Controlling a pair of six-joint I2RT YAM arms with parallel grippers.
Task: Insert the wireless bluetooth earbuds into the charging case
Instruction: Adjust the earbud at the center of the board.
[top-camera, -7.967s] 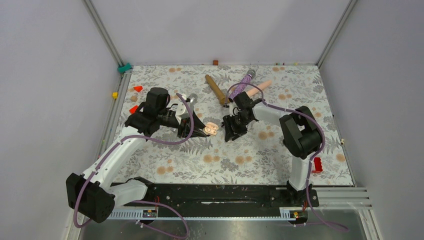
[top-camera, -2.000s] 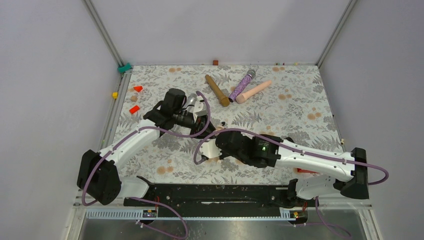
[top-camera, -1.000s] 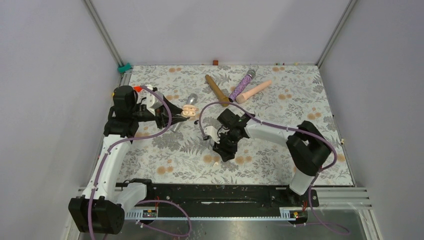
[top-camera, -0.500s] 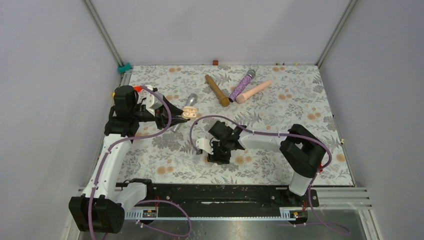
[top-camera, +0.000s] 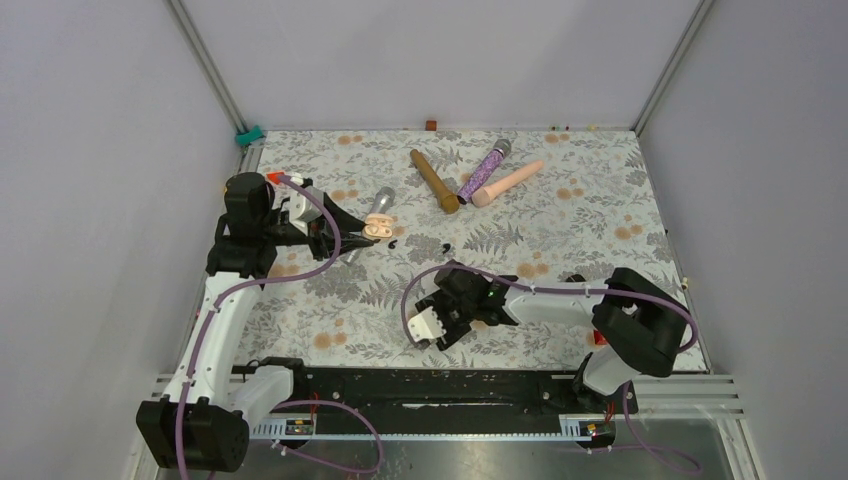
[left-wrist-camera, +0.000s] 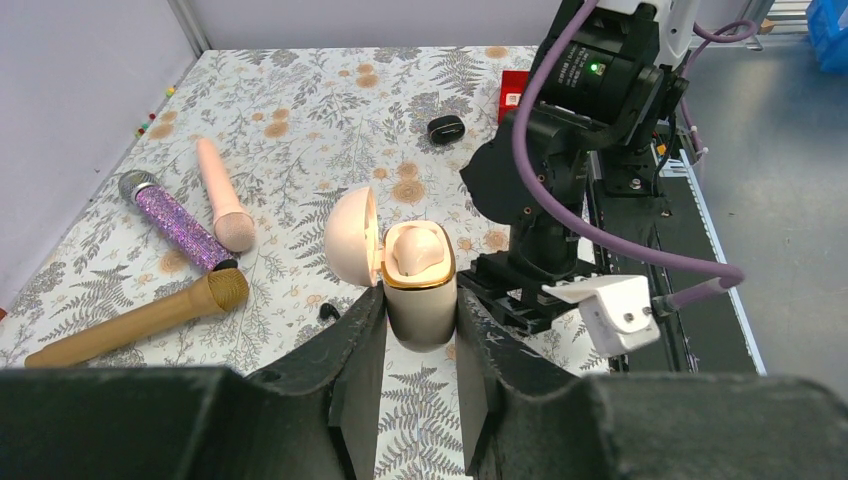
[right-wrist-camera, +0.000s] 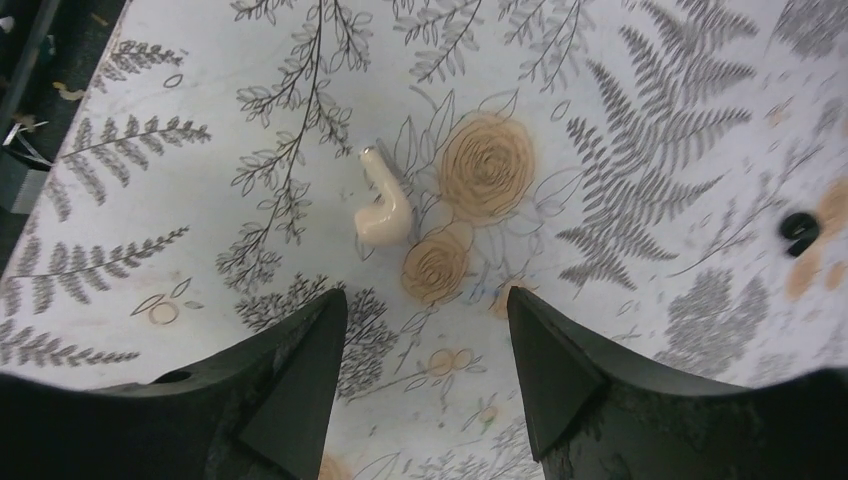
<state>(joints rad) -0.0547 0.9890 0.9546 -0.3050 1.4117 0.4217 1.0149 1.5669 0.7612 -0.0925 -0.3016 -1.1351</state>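
The left gripper (left-wrist-camera: 420, 312) is pressed onto the charging case (left-wrist-camera: 420, 280), one finger against each side of the pale pink body, holding it upright above the floral table cloth (top-camera: 600, 210). In the top view this sits at the left middle of the frame. The case's domed lid (left-wrist-camera: 350, 235) is swung open to the left. A pale rounded shape fills the well under the gold rim, and I cannot tell whether that is a seated earbud. The right gripper (right-wrist-camera: 425, 300) hangs low over the cloth at the lower centre of the top view, well apart from the case. Its fingers are spread with nothing between them. In the right wrist view a cream earbud (right-wrist-camera: 383, 208) with a short stem lies on the cloth just above the gap between the two fingers. It touches neither finger and sits just beside an orange printed rose. A small black bit (right-wrist-camera: 798, 228) lies near the right edge of that view. In the left wrist view, another tiny black piece (left-wrist-camera: 328, 311) rests near the left finger. A purple glitter microphone (left-wrist-camera: 175, 222), a pink microphone (left-wrist-camera: 222, 200) and a gold microphone (left-wrist-camera: 140, 320) lie at the left. A black pebble (left-wrist-camera: 446, 128) sits at upper centre.
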